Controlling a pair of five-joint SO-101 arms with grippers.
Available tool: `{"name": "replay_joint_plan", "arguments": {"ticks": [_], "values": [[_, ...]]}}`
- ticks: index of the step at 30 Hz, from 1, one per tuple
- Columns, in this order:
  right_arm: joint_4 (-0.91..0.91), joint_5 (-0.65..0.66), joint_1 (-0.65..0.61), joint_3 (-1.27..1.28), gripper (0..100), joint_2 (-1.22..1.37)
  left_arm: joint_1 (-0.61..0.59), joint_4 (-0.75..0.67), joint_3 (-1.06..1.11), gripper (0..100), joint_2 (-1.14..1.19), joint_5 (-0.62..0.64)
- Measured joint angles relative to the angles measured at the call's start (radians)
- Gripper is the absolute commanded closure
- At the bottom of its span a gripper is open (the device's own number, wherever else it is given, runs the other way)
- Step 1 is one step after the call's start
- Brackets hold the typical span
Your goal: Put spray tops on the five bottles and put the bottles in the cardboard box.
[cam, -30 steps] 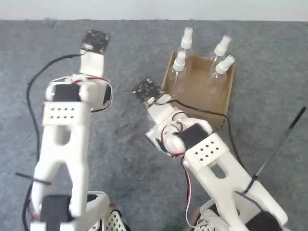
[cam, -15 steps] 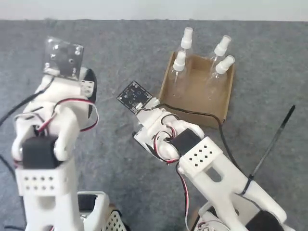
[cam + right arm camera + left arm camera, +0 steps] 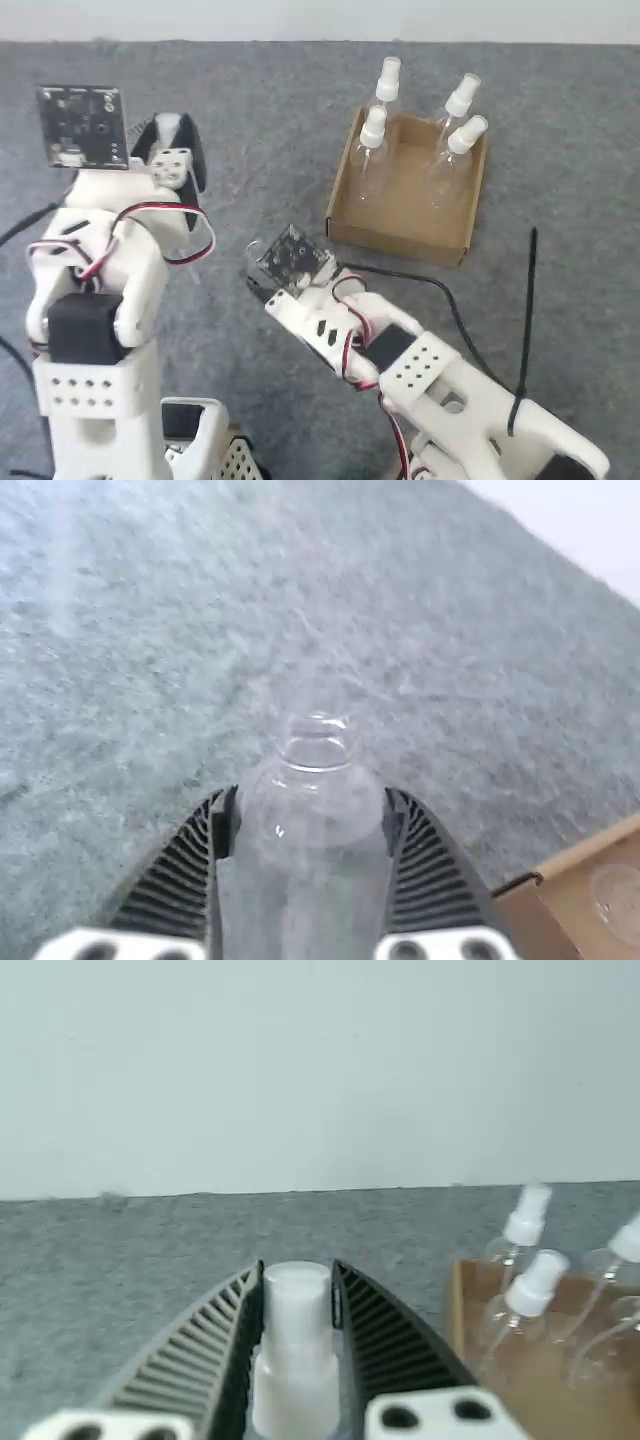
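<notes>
Grey carpet [image 3: 560, 120] covering the table, with a pale wall [image 3: 320, 1060] behind its far edge. Left arm [image 3: 100, 300], white, standing tall over the left side of the carpet. Right arm [image 3: 430, 370], white, lying low and stretched toward the middle. Cardboard box [image 3: 395, 238], open-topped, on the far right part of the carpet, holding four clear bottles [image 3: 372, 140], all upright, each capped with a white sprayer. Right claw [image 3: 310, 805], low over the carpet near the box's front left corner, closed around the shoulders of a fifth clear bottle [image 3: 312, 780], its neck uncapped. Left claw [image 3: 297, 1272], raised and well apart from the box, pinched on a loose white spray top [image 3: 297, 1340] held between its ribbed fingers.
</notes>
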Motion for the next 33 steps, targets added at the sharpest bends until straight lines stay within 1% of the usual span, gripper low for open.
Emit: {"name": "replay_joint_plan", "arguments": {"ticks": [3,6,10,14,19,27,33], "values": [[-0.044,0.0,-0.006,0.029,99.2,-0.009,0.046,-0.021,0.0,98,0.0,0.038],[-0.077,0.0,-0.008,0.061,99.2,-0.009,0.048,-0.104,0.026,99,-0.002,0.074],[-0.092,0.0,-0.012,0.083,99.2,-0.009,0.066,-0.183,0.048,99,-0.002,0.084],[-0.094,0.0,-0.014,0.084,99.2,-0.015,0.06,-0.25,0.12,99,-0.002,0.087],[-0.094,0.0,-0.014,0.118,99.2,-0.092,0.063,-0.333,0.193,99,0.0,0.087],[-0.094,0.0,-0.028,0.138,99.2,-0.117,0.155,-0.342,0.196,99,-0.002,0.115],[-0.094,0.0,-0.029,0.138,99.2,-0.117,0.16,-0.252,0.184,99,-0.002,0.12]]}}
